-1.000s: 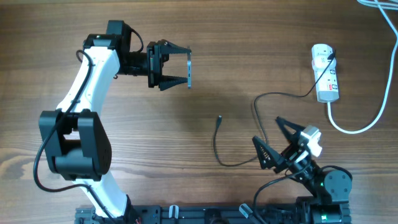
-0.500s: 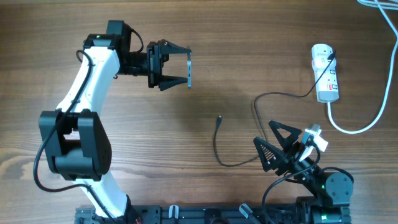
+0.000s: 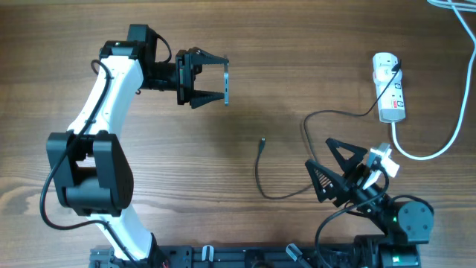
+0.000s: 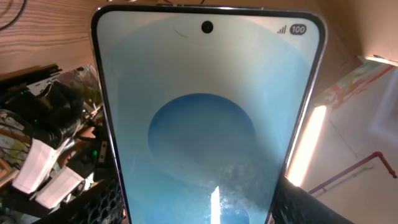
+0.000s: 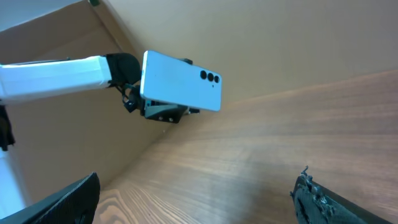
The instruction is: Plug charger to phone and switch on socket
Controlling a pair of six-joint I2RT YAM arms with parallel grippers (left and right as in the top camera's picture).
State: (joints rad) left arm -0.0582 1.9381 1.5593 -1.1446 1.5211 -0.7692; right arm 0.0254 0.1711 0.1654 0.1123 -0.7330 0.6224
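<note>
Nearest the robot's base, the right tool is seen with its two black fingers spread wide and nothing between them. In the right wrist view these fingers are found at the bottom corners of the frame, well apart from each other. Just beside this tool, the charger is laid in loose curves on the wooden tabletop. Its small plug tip lies free on the wood to the left of the tool, touched by neither arm, and part of the cable is hidden beneath the right tool.

Farther off, on the left side, the phone is pinched between the fingers of the left tool and is seen edge-on from overhead. In the left wrist view its teal-blue screen fills the frame, with the camera hole and a "100" mark at the top. In the right wrist view its pale back with three lenses is shown. The phone is held well apart from the plug tip.

Farthest away, at the right, the white socket lies on the tabletop with the charger's black plug seated in it. A white cord is looped from its near end towards the table's far right corner.
</note>
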